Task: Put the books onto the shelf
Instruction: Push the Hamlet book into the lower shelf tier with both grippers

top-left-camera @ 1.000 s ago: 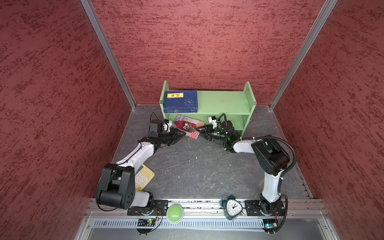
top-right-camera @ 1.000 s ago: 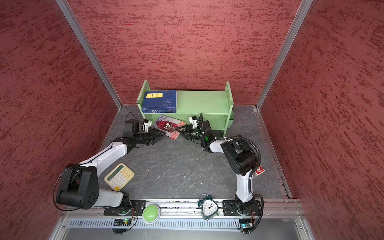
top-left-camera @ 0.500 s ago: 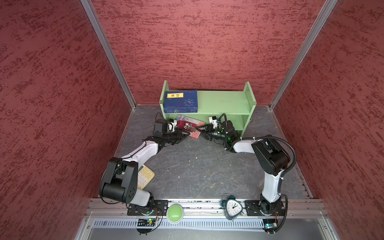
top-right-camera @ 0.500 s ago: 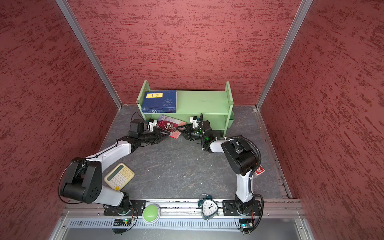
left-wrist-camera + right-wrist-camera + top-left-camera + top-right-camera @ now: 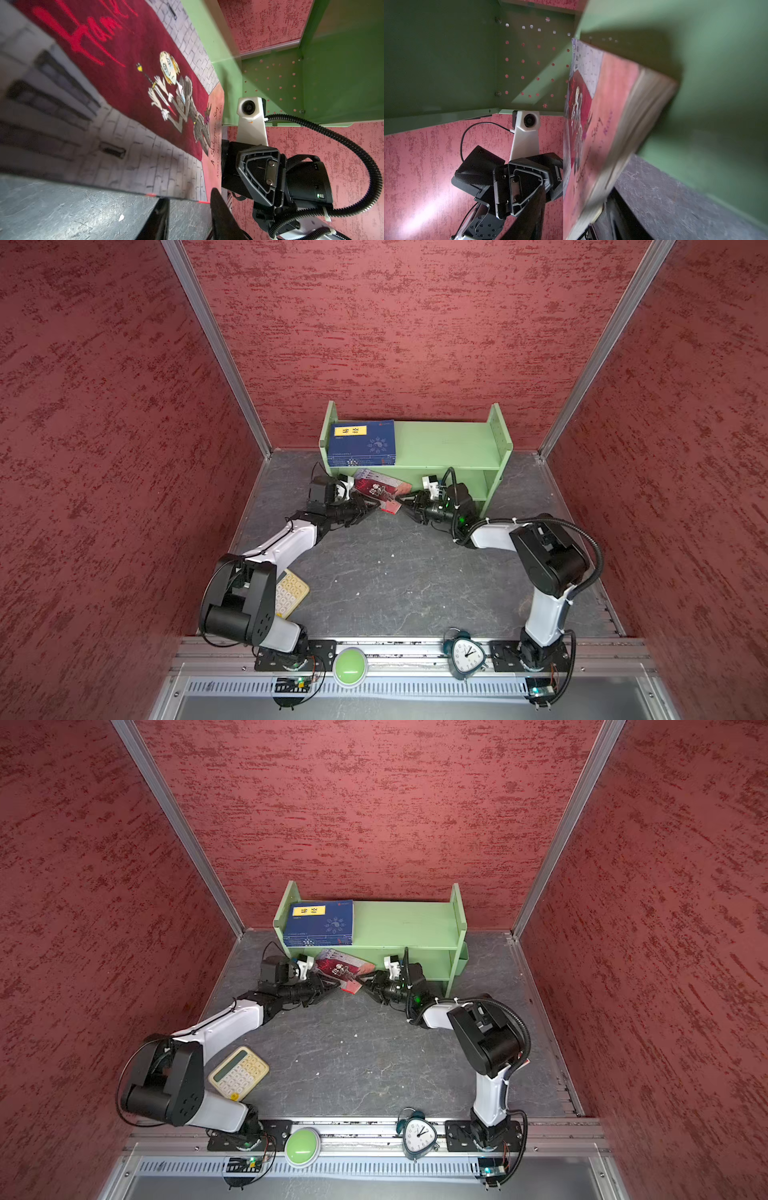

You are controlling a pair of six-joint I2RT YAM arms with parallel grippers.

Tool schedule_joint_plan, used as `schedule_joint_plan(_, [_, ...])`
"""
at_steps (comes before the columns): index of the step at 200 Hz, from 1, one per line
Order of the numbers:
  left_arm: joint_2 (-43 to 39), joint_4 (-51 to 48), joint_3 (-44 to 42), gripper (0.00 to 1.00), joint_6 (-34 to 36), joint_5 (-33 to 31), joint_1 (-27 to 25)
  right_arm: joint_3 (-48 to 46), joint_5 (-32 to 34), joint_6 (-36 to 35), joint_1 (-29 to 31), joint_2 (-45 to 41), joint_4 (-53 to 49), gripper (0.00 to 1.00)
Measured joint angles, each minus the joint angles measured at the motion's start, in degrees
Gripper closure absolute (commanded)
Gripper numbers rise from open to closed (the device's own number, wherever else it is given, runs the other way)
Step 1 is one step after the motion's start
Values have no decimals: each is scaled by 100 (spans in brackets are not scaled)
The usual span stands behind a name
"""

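The light green shelf (image 5: 449,445) (image 5: 403,923) stands against the back wall. A navy book (image 5: 361,441) (image 5: 320,921) with a yellow label lies flat on the left of its top tier. The red-pink illustrated book (image 5: 380,489) (image 5: 343,969) (image 5: 124,87) (image 5: 608,124) sits tilted in front of the lower tier. My left gripper (image 5: 370,506) (image 5: 189,195) is open, its tips at the book's near edge. My right gripper (image 5: 402,502) (image 5: 577,189) is open around the opposite edge. The book rests on one finger (image 5: 614,207) and stands apart from the other.
A cream calculator (image 5: 291,593) (image 5: 239,1073) lies by the left arm's base. An alarm clock (image 5: 465,653) (image 5: 417,1135) and a green button (image 5: 350,666) (image 5: 302,1146) sit on the front rail. Red walls close in on three sides.
My left gripper has moved right, up to the red-pink book's edge. The right gripper's jaws have widened around the book's other edge.
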Motion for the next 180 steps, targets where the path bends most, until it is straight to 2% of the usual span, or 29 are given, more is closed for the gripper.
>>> schedule_joint_plan(106, [264,15,87,66,-153,-35,-11,-254,212,57,125,-144,160,57])
schedule_joint_plan(180, [264,50,87,66,-256,-31,-26,-269,599,-310,192,-313,-442,55])
